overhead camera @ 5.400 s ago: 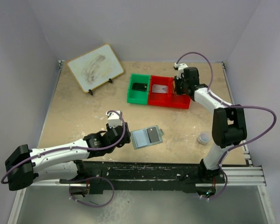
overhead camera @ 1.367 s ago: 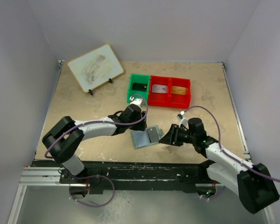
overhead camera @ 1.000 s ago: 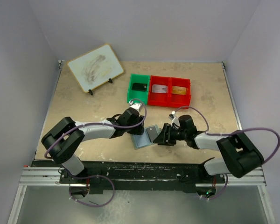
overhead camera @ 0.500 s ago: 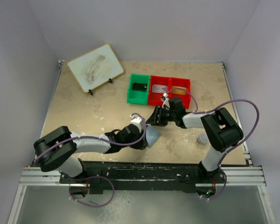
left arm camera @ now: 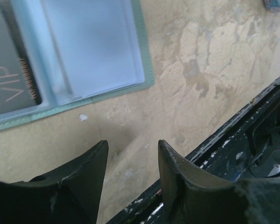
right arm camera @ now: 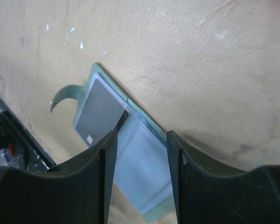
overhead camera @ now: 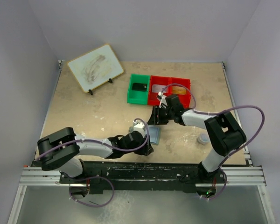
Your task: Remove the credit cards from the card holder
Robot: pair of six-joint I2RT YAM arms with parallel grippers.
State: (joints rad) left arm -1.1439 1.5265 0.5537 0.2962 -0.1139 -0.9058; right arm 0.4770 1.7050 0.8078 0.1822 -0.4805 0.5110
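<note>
The card holder [overhead camera: 155, 135] lies open on the table, its pale blue-grey inside facing up. A dark credit card [right arm camera: 99, 114] marked VIP [left arm camera: 9, 79] sits in one panel; the other panel [left arm camera: 93, 51] shows no card. My left gripper [left arm camera: 132, 144] is open over bare table, just on the near side of the holder [left arm camera: 148, 79], with nothing between its fingers. It shows in the top view [overhead camera: 146, 142] at the holder's left. My right gripper [right arm camera: 141, 135] is open and hovers over the holder's [right arm camera: 140, 172] pale panel, coming from the far side [overhead camera: 155, 116].
A green bin [overhead camera: 132, 91] holding a black card and a red bin [overhead camera: 184, 103] holding a silver card stand behind the holder. A whiteboard [overhead camera: 95, 67] leans at the back left. A small white cap [overhead camera: 203, 138] lies at the right. The black front rail [left arm camera: 252, 121] is close.
My left gripper has moved from the holder's far left to its near side by the front edge. My right gripper has swung from the holder's right to behind it.
</note>
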